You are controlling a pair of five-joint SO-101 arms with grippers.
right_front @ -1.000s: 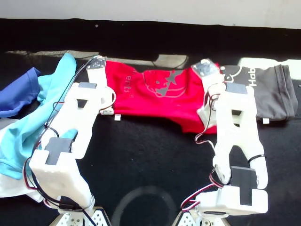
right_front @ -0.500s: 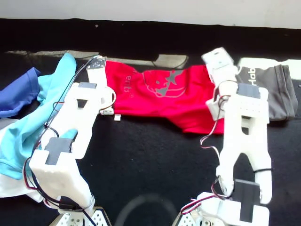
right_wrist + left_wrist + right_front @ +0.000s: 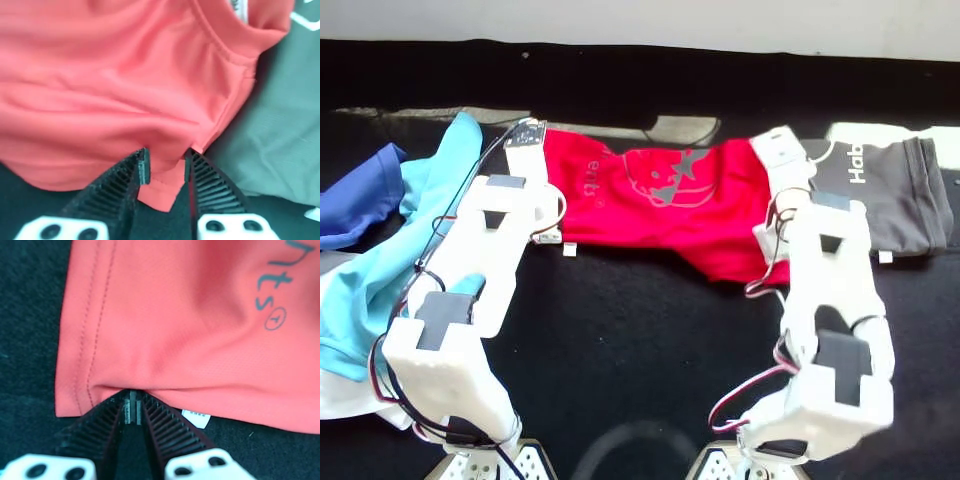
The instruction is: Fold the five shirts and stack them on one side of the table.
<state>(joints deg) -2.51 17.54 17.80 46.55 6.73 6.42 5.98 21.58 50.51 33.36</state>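
A red shirt [image 3: 660, 200] lies spread across the back middle of the black table. My left gripper [image 3: 525, 135] sits at the shirt's left edge. In the left wrist view that gripper [image 3: 131, 399] is shut on the hem of the red shirt [image 3: 200, 330]. My right gripper [image 3: 778, 150] is at the shirt's right end, beside a grey shirt [image 3: 900, 195]. In the right wrist view that gripper [image 3: 166, 162] stands open, with a corner of the red shirt [image 3: 162, 192] lying between its fingers [image 3: 142, 170].
A light blue shirt [image 3: 390, 260], a dark blue shirt [image 3: 360, 195] and a white shirt [image 3: 345, 395] are heaped at the left side. The grey shirt [image 3: 270, 140] borders the red one. Bare black table [image 3: 640, 330] lies between the arms.
The right arm swung out toward the back right, then drew back, so its gripper is again at the red shirt's right end. The left arm has kept still.
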